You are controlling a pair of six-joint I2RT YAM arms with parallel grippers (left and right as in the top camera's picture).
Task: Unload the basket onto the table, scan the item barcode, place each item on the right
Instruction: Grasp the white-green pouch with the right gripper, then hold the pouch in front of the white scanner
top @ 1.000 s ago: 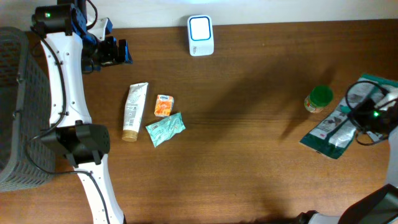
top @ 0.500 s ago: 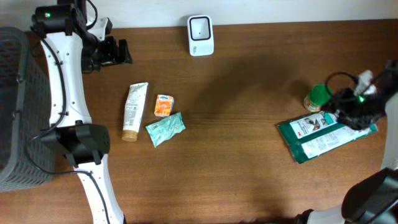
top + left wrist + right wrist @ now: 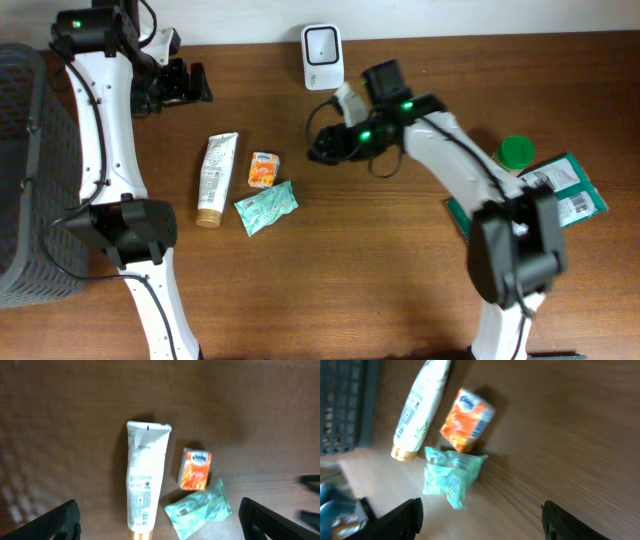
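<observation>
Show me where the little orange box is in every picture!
Overhead: orange box left of the middle, just right of the white tube.
Left wrist: right of centre, tube on its left.
Right wrist: top middle, tilted.
Shared landmark: the white tube, beside it in all three.

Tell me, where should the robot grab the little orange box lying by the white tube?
Probably best from straight above, pinching its two long sides. The orange box lies flat, with bare wood along both long sides, including a gap toward the white tube. Grip nearer the end away from the green packet, which sits close to its other end and could get caught.
</observation>
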